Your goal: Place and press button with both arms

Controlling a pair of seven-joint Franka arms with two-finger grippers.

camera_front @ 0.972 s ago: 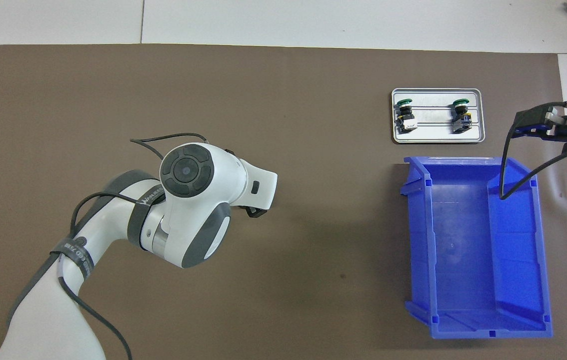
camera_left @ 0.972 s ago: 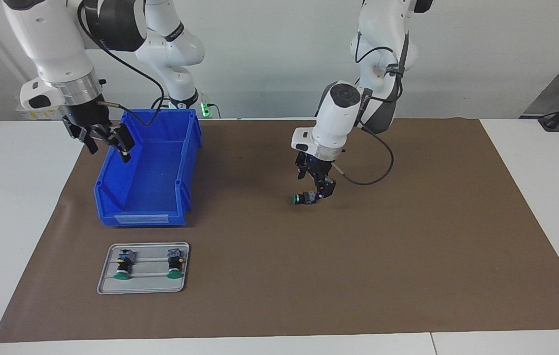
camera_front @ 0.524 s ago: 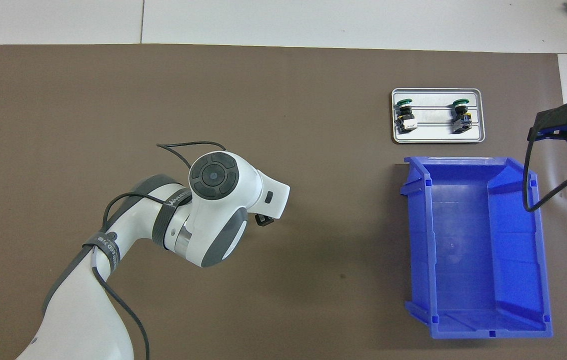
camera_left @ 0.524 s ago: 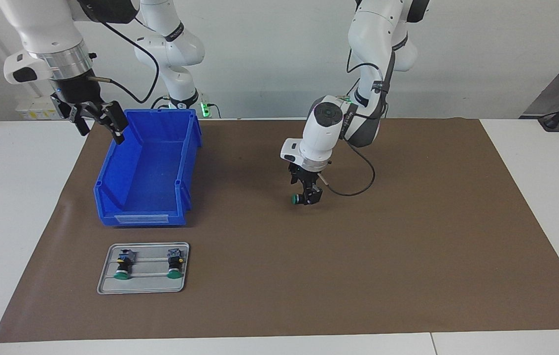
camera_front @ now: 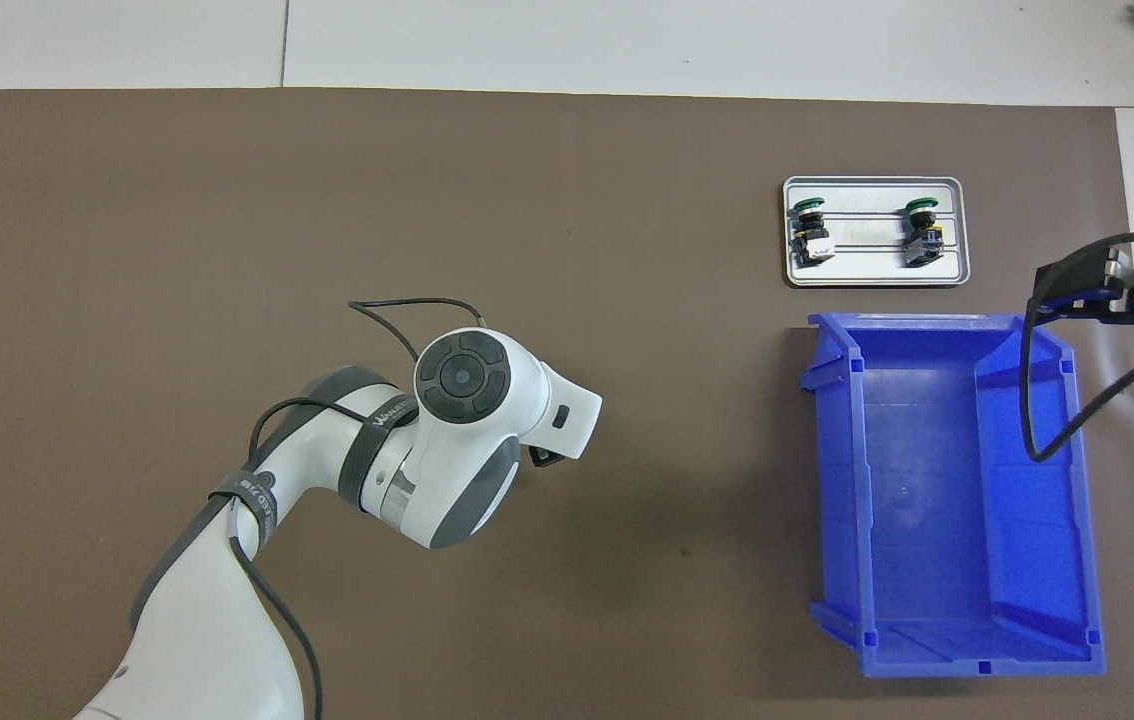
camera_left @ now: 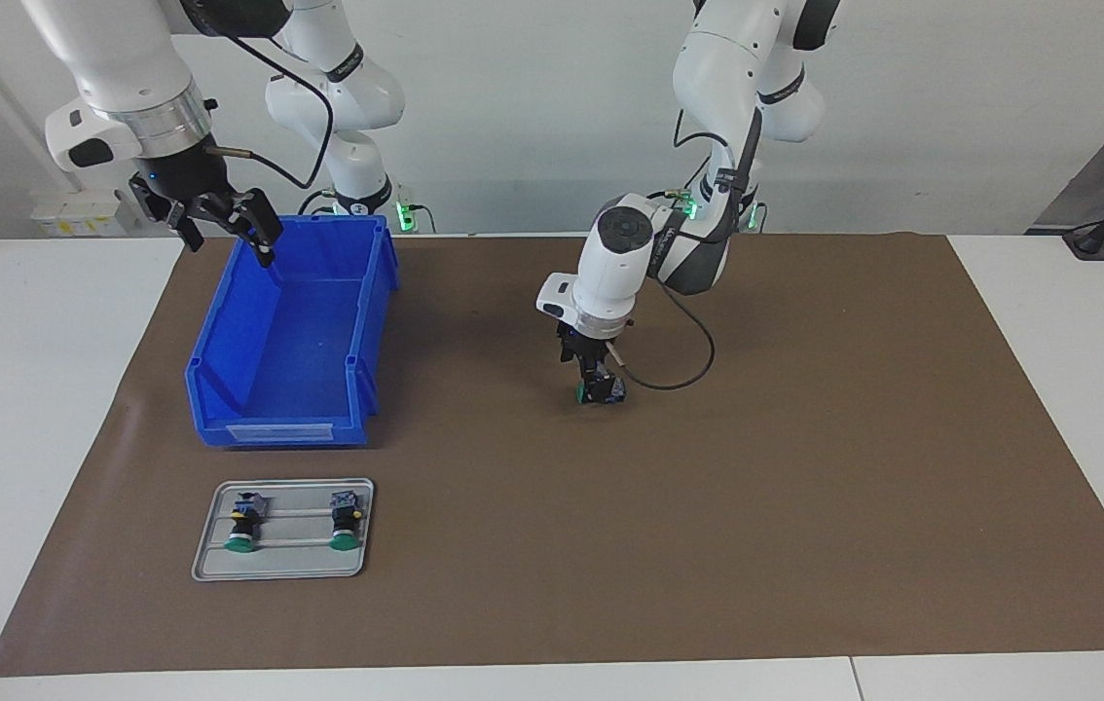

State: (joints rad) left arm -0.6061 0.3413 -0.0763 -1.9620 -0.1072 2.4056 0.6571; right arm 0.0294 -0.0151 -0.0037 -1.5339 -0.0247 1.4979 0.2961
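My left gripper (camera_left: 599, 386) is open at a button (camera_left: 586, 394), green cap and grey-blue block showing, low over the middle of the brown mat; I cannot tell whether the button touches the mat. In the overhead view the left wrist (camera_front: 487, 400) hides the button. My right gripper (camera_left: 221, 222) hangs open and empty over the blue bin's corner farthest from the robots, at the right arm's end, and shows as the right gripper (camera_front: 1097, 290) from overhead. Two more buttons (camera_left: 242, 526) (camera_left: 346, 521) lie on a small metal tray (camera_left: 284, 568).
The blue bin (camera_left: 279, 428) stands empty toward the right arm's end of the mat, with the tray (camera_front: 877, 278) just farther from the robots than the bin. A black cable (camera_left: 679, 375) loops from the left wrist down near the mat.
The left gripper has turned and come lower to the button, shifting a little toward the right arm's end. The right gripper rose, then swung back over the bin's corner.
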